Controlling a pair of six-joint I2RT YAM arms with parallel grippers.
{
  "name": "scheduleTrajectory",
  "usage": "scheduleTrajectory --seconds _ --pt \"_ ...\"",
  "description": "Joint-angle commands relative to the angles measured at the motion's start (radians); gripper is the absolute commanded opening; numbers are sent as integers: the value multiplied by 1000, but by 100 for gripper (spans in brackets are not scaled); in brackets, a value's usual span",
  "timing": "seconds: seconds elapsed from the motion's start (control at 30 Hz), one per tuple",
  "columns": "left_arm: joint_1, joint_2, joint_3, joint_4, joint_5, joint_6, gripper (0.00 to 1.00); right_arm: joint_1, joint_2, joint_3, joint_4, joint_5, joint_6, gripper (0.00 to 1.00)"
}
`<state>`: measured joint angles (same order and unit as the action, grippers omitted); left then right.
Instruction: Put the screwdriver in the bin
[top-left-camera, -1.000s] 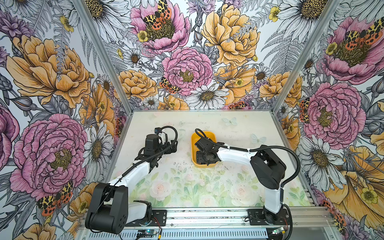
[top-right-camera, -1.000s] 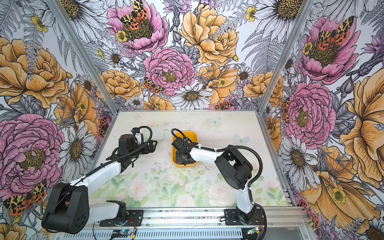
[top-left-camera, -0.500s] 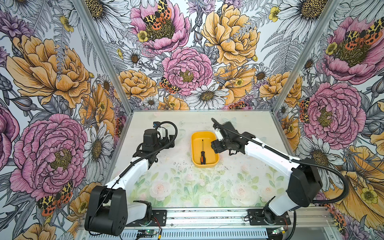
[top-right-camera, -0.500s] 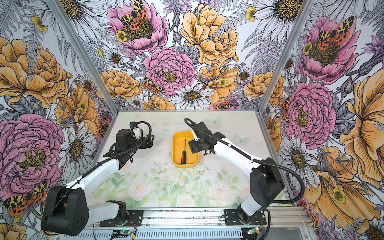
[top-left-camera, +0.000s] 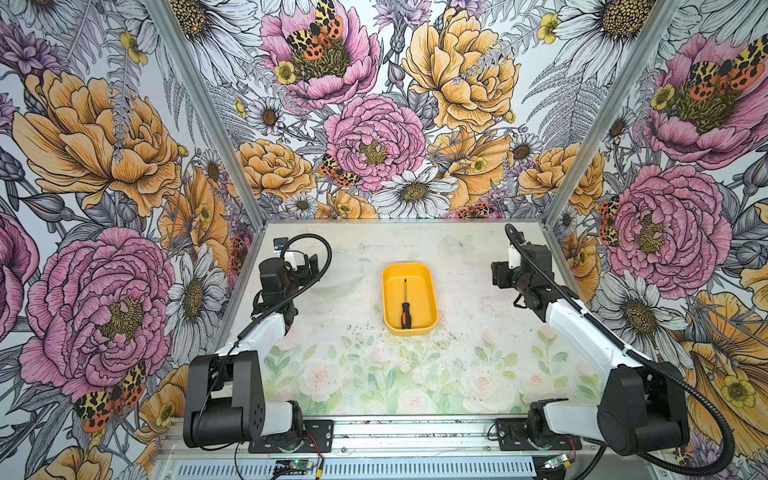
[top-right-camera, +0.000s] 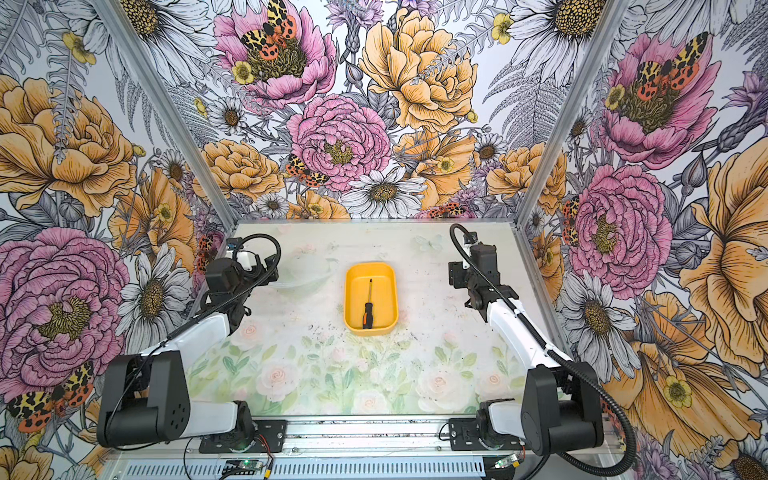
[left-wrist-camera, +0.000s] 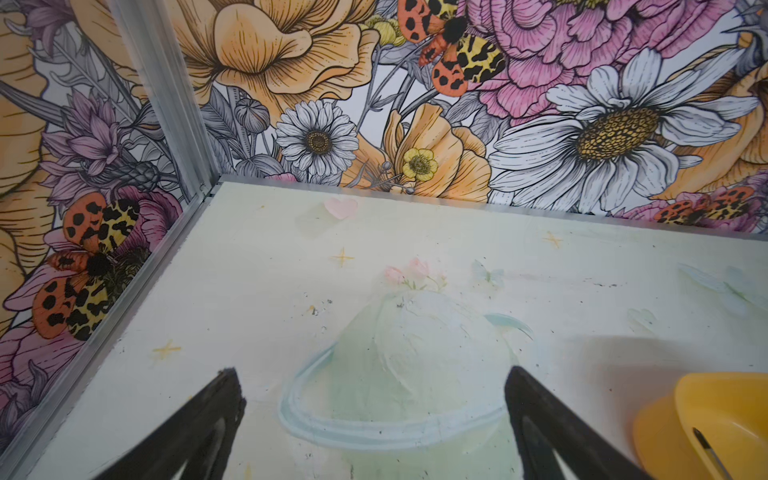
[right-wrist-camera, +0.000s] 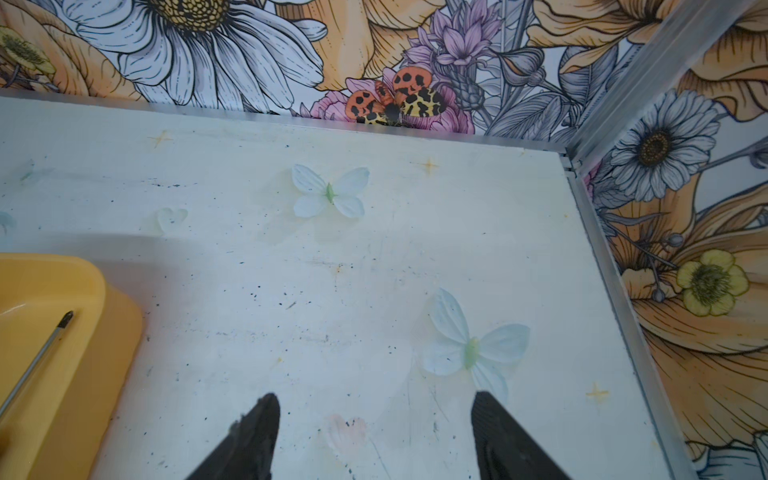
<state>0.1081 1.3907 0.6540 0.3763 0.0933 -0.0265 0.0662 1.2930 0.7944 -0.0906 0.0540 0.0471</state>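
Far left first: left arm (top-left-camera: 266, 332) rises from its base at the near-left corner, wrist reaching toward the far side. Left end effector (left-wrist-camera: 372, 374) sits close to the left wall, about mid-depth, well apart from everything. Wrist cam shows both black fingers (left-wrist-camera: 216, 399) spread wide, nothing btwn them, only bare desk (top-left-camera: 415, 374) below.

Moving to centre: the bin (top-left-camera: 419, 286), yellow-orange w/ rounded corners and low walls. Its long side runs near-to-far and it rests flat on the desk, approx in the middle. And there's the screwdriver (top-left-camera: 404, 305), inside the bin, lying flat on its floor. Black-and-orange handle is at the near end, close to the near wall. The thin dark shaft points toward the far end. It lies a touch left of the bin's centre line, roughly parallel to the long walls. Nothing touches it. Each wrist cam catches just a corner of the bin w/ the shaft tip showing.

On to the right: right end effector (right-wrist-camera: 376, 397) is out by the right wall, about level w/ the bin's far half, well apart from it. Wrist cam shows the fingers apart and the gap empty, w/ printed white butterflies (right-wrist-camera: 329, 191) on the desk beyond. In both top views its tips are dark on dark, so prob. angled slightly down, hard to say. Right arm (top-left-camera: 582, 328) runs back to its base at the near-right corner.
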Motion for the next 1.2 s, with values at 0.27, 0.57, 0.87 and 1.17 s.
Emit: scheduleTrajectory --seconds 0.27,0.57,0.87,1.17 --pt "51 21 -69 210 126 -41 99 -105 4 -276 542 9 33 74" --pt "56 -3 -92 197 124 -54 99 -100 104 -348 722 10 53 73" --pt "57 1 -153 234 92 -64 99 -75 230 -421 969 61 30 73" --pt "57 84 -197 354 49 -84 99 -60 236 -427 996 88 17 74"
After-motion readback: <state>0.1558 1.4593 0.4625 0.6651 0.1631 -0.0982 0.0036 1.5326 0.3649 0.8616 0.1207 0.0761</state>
